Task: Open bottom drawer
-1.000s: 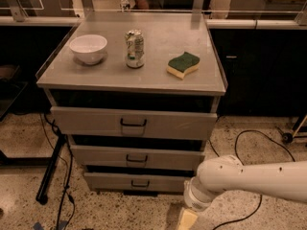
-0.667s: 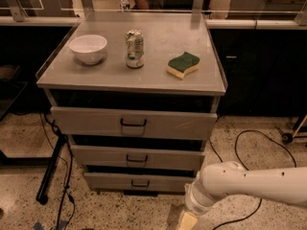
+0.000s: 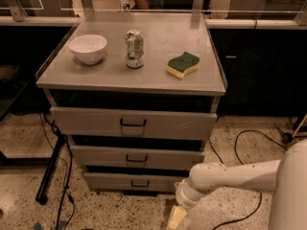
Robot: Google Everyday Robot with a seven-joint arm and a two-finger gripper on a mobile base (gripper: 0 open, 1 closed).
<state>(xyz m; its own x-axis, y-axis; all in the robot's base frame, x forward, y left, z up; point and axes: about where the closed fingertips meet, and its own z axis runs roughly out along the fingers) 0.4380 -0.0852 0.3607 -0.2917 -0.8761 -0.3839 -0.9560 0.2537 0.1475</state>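
Approach step: my claw (image 3: 176, 217), open or closed I cannot tell, hangs low; next I must reach up-left to the pull (image 3: 140, 183) of the bottom drawer (image 3: 108, 181).

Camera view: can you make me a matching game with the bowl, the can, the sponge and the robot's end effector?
1 bowl
2 can
3 sponge
4 end effector

A green and yellow
B down by the floor, near the bottom drawer's right end
C white
D upright, middle of the cabinet top

Pairs: 1-C, 2-D, 3-A, 4-B
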